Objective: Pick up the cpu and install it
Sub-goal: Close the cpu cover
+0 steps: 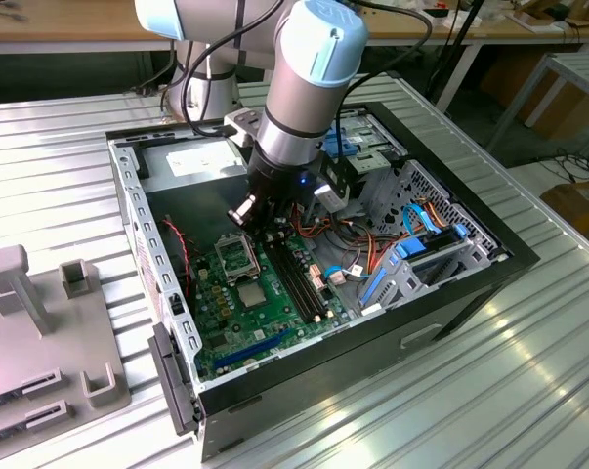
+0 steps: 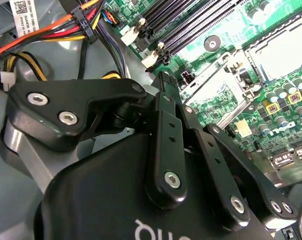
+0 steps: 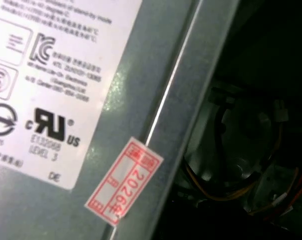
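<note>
My gripper (image 1: 274,234) reaches down into the open computer case (image 1: 489,269) and hangs just above the green board (image 1: 226,313), between the black socket (image 1: 237,258) and the long memory slots (image 1: 299,281). In the second wrist view the black gripper (image 2: 163,79) points toward the socket (image 2: 276,50), whose metal load plate (image 2: 216,82) stands flipped open beside it. A pale flat square lies inside the socket frame; it is the cpu. In the exterior view it is the grey square nearer the front.
The power supply (image 3: 50,100) with its white label sits at the case's back. Coloured cables (image 2: 50,30) run beside the gripper. Blue drive brackets (image 1: 421,249) fill the exterior view's right of the case. Grey fixtures (image 1: 40,303) stand on the ribbed metal table (image 1: 470,391).
</note>
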